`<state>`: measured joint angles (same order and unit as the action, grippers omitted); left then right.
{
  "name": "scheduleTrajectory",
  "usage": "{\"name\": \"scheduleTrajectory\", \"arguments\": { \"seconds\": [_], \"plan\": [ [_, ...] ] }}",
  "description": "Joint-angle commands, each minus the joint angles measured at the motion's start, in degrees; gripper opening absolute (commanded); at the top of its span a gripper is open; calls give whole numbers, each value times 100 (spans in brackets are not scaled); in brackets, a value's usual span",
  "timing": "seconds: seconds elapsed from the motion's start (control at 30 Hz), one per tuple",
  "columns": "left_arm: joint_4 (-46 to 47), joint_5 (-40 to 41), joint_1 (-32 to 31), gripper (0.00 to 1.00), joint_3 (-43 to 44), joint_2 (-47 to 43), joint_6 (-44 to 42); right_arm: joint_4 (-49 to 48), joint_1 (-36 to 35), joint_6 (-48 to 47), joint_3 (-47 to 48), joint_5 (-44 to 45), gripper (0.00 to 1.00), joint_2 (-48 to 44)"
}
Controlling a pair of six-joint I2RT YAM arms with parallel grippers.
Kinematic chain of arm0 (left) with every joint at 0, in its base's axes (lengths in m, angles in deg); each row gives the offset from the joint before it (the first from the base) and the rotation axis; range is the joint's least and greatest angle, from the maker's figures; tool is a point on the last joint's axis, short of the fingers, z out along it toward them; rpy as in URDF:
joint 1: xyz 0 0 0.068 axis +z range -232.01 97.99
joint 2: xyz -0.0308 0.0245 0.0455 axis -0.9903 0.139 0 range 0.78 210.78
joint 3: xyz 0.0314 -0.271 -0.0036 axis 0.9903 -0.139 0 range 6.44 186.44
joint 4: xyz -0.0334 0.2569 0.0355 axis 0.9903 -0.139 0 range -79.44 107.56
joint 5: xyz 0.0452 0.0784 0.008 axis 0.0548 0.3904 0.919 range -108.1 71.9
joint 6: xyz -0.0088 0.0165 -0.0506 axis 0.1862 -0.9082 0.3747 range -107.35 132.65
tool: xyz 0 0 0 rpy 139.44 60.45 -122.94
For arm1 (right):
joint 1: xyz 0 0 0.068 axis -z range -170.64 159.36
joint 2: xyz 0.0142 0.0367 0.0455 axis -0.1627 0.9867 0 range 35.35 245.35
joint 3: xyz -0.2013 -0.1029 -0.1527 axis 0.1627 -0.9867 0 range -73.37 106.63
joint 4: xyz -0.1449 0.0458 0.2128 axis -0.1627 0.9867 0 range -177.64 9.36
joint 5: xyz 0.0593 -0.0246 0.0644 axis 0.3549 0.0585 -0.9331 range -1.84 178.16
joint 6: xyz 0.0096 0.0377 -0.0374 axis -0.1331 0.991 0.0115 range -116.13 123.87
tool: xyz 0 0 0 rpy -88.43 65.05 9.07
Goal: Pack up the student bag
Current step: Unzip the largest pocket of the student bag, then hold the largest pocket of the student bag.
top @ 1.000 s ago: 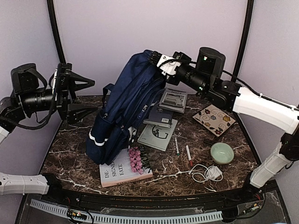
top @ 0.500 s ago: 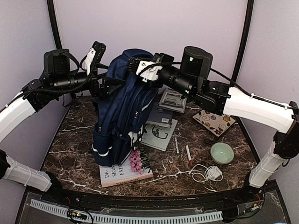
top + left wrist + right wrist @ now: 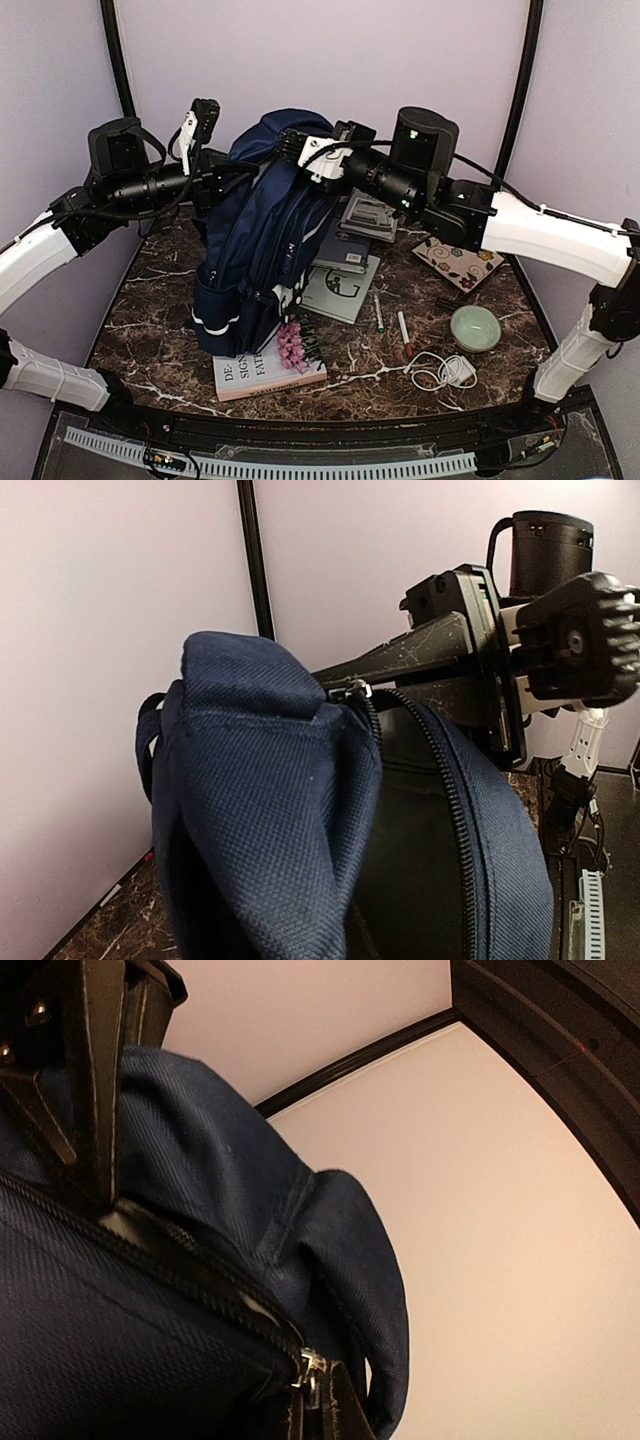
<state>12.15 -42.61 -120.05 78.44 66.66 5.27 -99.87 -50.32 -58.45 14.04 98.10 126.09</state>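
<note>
From above, the student bag point(image 3: 260, 250) stood upright on the left middle of the table point(image 3: 150, 300), its base against a book point(image 3: 262, 372) at the near edge. Both arms met at its top. The left gripper point(image 3: 232, 178) was closed on the upper edge from the left, and the right gripper point(image 3: 288, 142) was closed on the zip pull at the crown from the right, so the two held the bag up between them. Notebooks point(image 3: 340, 285), pens point(image 3: 378, 312), a green bowl point(image 3: 475, 327) and a white cable point(image 3: 442, 370) lay loose to the right of the bag, none of them inside it. By that showing the packing proper had not begun.

In the left wrist view, navy cloth filled the lower middle of the frame. A zip point(image 3: 455, 790) ran over the curve of the bag, and its metal pull point(image 3: 355, 690) sat just at the tip of the dark fingers point(image 3: 420, 650). The jaws were shut there, on the pull itself.

In the right wrist view, the fingers point(image 3: 100, 1090) were clamped on the zip's metal pull, and the zip point(image 3: 200, 1270) ran up to them with its teeth parted.

The step in hand looked like getting the bag open – steadying the top and drawing the zip open. That called for one gripper to anchor the cloth while the other drew the pull along its track, and that needs a true hold on the pull.
</note>
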Motion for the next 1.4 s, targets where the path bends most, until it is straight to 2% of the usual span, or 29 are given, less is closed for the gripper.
{"name": "scheduleTrajectory", "arguments": {
  "seconds": [0.0,0.07,0.17,0.3,0.4,0.5,0.7,0.73,0.83,0.87,0.9,0.97,1.0,1.13,1.23,1.37],
  "plan": [
    [16,-6,-13,0,-94,-586,-297,-566,615,673,-579,336,0,-600],
    [-40,241,-16,0,-221,-820,-492,-698,1016,1091,-1002,252,0,-881],
    [-232,194,-18,0,-285,-1115,-849,-712,1652,1756,-1454,-93,0,-1143],
    [-244,350,-3,0,-368,-1480,-1197,-808,2238,2146,-1889,-279,0,-1242],
    [-202,543,-4,0,-410,-1695,-1149,-860,2667,2489,-2093,-503,0,-1159],
    [-403,694,-2,0,-508,-1732,-1022,-784,2676,2335,-2288,-544,0,-1037],
    [-790,1408,25,0,-973,-1864,-705,-955,2474,2763,-2095,-1131,0,-1256],
    [-1031,1561,26,4,-917,-1786,-693,-869,2340,2668,-1907,-1114,0,-1260],
    [-1896,1986,32,63,-239,-1211,-671,-535,1809,2138,-1412,-834,0,-1177],
    [-2128,1881,30,83,120,-1013,-657,-511,1650,1988,-1285,-752,0,-1135],
    [-2451,1424,26,97,509,-843,-691,-520,1545,1891,-1183,-712,0,-1092],
    [-2762,247,25,99,1210,-492,-811,-532,1435,1829,-818,-715,0,-949],
    [-2774,-39,28,99,1462,-369,-788,-524,1402,1803,-600,-689,0,-834],
    [-2408,65,20,99,1818,-102,-803,-205,1171,1398,631,-450,0,-162],
    [-2483,219,19,99,2131,203,-893,66,940,992,1468,-234,0,383],
    [-2431,932,24,99,2377,441,-991,252,630,521,1842,-136,0,665]
  ]
}}
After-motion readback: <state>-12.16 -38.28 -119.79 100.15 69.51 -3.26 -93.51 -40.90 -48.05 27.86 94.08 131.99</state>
